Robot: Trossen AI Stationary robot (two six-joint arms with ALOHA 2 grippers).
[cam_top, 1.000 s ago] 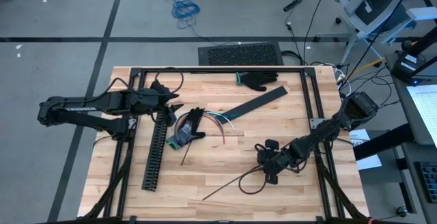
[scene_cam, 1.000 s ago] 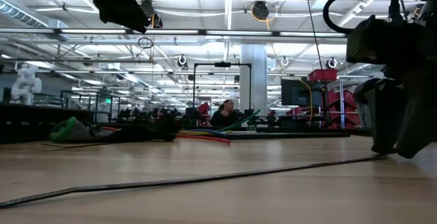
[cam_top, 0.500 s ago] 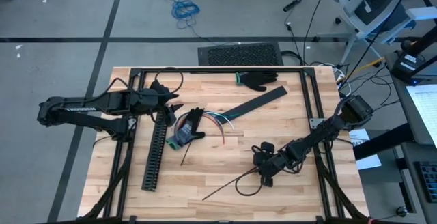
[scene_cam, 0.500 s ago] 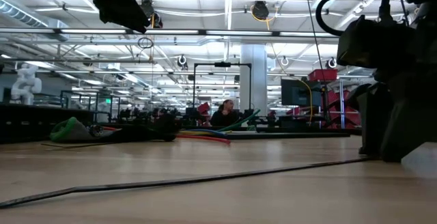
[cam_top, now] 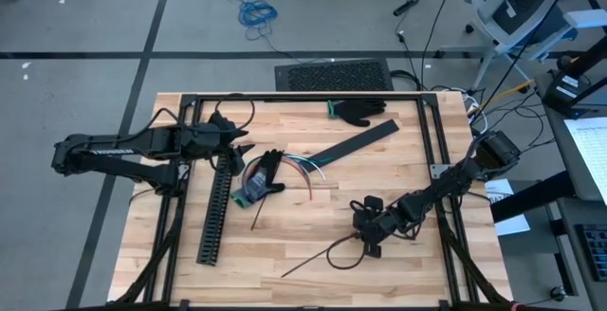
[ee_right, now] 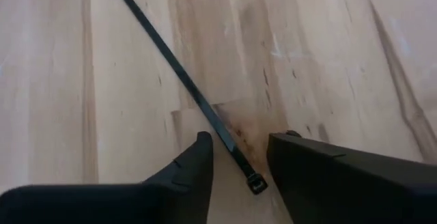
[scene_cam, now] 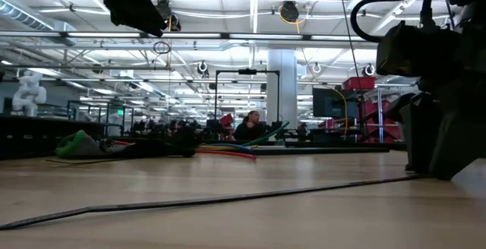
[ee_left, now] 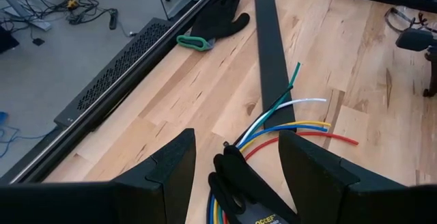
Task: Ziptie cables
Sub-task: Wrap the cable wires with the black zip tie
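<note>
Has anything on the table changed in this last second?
The right end effector slid a little left along the table toward the zip tie, which lies between its open fingers, not yet gripped. The left end effector and the cables stayed put.

Between two spread dark fingers (ee_left: 171,173), coloured cables (ee_left: 290,118) fan across a wooden table (ee_left: 205,94). A flat black strip (ee_left: 272,46) and black glove (ee_left: 215,20) lie beyond.

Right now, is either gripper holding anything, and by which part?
Nothing is held. The right gripper stands open astride the head end of the zip tie on the table. The left gripper hangs open above the cables.
</note>
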